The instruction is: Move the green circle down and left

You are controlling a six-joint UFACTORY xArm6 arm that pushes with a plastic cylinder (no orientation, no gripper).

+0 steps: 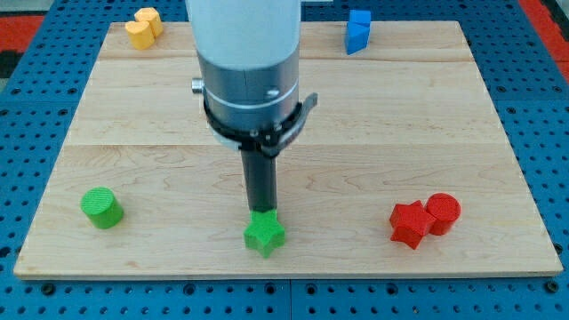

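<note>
The green circle [101,207] is a short green cylinder near the board's lower left corner. My tip [261,212] is at the bottom middle of the board, right at the top edge of a green star [265,235], touching it or nearly so. The tip is far to the right of the green circle. The rod hangs from the white and grey arm [249,71] that covers the upper middle of the view.
A red star [408,223] and a red cylinder [443,212] sit together at the lower right. A yellow block [142,27] is at the top left and a blue block [357,30] at the top right. The wooden board [444,133] ends just below the green star.
</note>
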